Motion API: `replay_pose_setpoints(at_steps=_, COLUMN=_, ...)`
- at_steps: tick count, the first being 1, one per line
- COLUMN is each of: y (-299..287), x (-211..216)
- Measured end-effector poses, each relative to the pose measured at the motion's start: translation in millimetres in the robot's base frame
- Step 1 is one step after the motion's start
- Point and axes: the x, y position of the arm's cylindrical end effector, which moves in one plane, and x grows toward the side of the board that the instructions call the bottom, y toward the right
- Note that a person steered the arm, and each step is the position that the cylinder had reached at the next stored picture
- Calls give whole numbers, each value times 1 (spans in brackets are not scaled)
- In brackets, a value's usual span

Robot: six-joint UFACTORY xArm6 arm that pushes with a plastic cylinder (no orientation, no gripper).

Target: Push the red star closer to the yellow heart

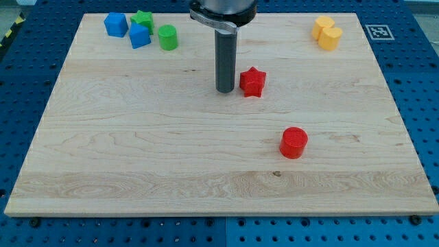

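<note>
The red star (252,81) lies on the wooden board a little above the middle. My tip (225,90) stands just to the star's left, close beside it; I cannot tell if it touches. The yellow heart (330,38) lies near the view's top right corner, with a yellow block (322,26) touching it from the upper left. The heart is far to the right of and above the star.
A red cylinder (294,143) lies below and to the right of the star. At the view's top left sit two blue blocks (116,25) (139,36), a green star (143,18) and a green cylinder (168,38). The board (137,151) rests on a blue pegboard.
</note>
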Motion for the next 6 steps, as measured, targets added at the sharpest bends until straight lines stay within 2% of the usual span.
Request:
replay_pose_setpoints(at_steps=3, y=36, x=3)
replay_pose_setpoints(at_steps=6, y=114, x=-2)
